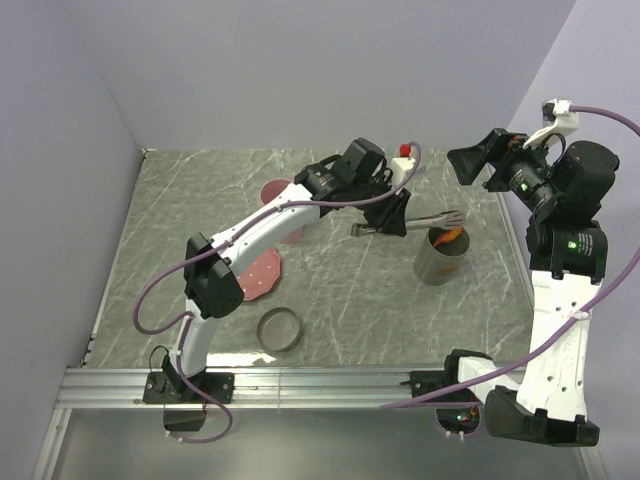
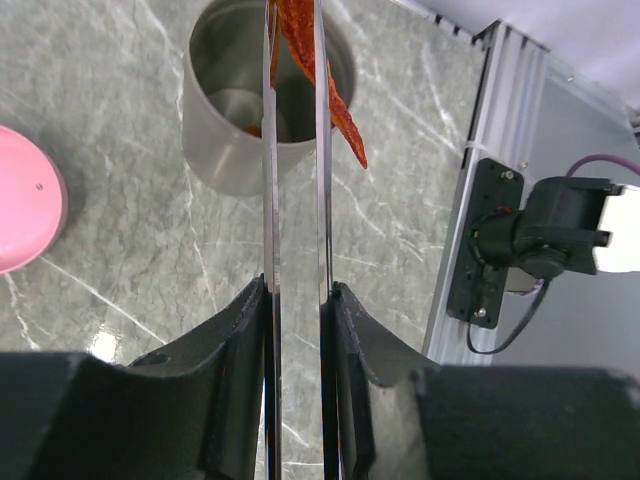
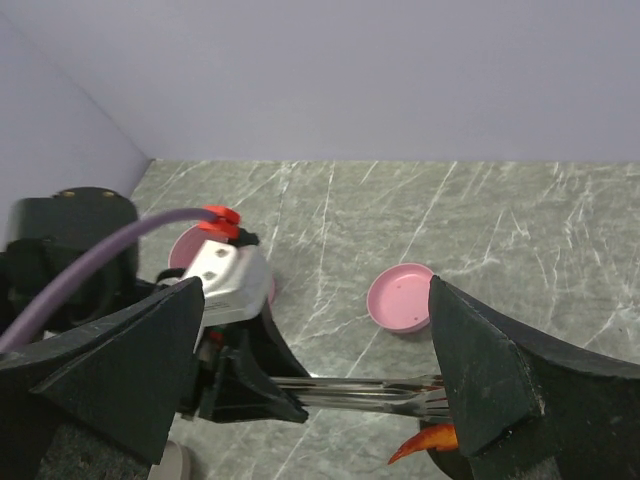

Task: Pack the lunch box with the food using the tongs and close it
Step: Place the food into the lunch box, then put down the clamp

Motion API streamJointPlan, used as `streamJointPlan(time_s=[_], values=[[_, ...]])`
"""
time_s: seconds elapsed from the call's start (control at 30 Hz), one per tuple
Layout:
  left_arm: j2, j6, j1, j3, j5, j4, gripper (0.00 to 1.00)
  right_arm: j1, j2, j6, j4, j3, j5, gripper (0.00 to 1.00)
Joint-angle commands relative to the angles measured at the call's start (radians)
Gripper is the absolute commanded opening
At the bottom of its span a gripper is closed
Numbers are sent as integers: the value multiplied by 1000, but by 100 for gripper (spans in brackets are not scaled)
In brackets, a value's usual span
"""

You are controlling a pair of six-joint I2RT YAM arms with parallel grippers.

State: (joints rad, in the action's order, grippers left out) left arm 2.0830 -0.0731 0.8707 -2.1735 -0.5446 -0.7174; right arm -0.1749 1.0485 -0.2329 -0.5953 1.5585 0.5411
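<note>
My left gripper point(image 1: 398, 216) point(image 2: 297, 300) is shut on the silvery tongs point(image 1: 436, 216) point(image 2: 322, 150), squeezing their two arms close together. The tongs' tips pinch the food, a curved orange-red strip point(image 1: 451, 235) point(image 2: 335, 95) point(image 3: 425, 446). It hangs over the rim of the lunch box point(image 1: 438, 262) point(image 2: 225, 150), an open metal cylinder, with its lower end outside the rim. My right gripper point(image 1: 482, 160) point(image 3: 318, 290) hangs raised beyond the lunch box, open and holding nothing, looking down on the tongs point(image 3: 370, 390).
A pink plate point(image 1: 262, 275) lies under my left arm, and a small pink dish point(image 1: 270, 190) point(image 3: 402, 297) sits farther back. A metal ring point(image 1: 279, 329) rests near the front. The aluminium rail point(image 1: 330, 385) runs along the near edge.
</note>
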Motion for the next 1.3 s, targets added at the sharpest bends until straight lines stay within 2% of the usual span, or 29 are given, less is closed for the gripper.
streamJointPlan(time_s=[0.0,0.13,0.2,0.33,0.37,0.57,1.0,1.1,1.27], values=[[5,-17,11,-57,-12,59,4,-8,-7,20,8,29,-3,100],[17,-21,16,-57,5,53,6,-8,-1,24,-3,35,-4,100],[19,-21,19,-51,11,52,10,-8,-1,23,0,31,-3,100],[11,-24,19,-48,24,53,31,-6,-2,18,6,25,0,100],[9,-27,19,-48,29,55,39,-8,-2,17,6,20,0,100],[3,-27,19,-58,51,56,52,-8,-5,18,3,25,3,100],[-64,18,17,-78,93,29,50,-8,-10,18,0,21,2,100],[-106,22,4,-54,97,3,50,-8,-13,24,0,15,0,100],[-225,29,-58,84,103,9,46,-8,-21,37,-4,5,3,100]])
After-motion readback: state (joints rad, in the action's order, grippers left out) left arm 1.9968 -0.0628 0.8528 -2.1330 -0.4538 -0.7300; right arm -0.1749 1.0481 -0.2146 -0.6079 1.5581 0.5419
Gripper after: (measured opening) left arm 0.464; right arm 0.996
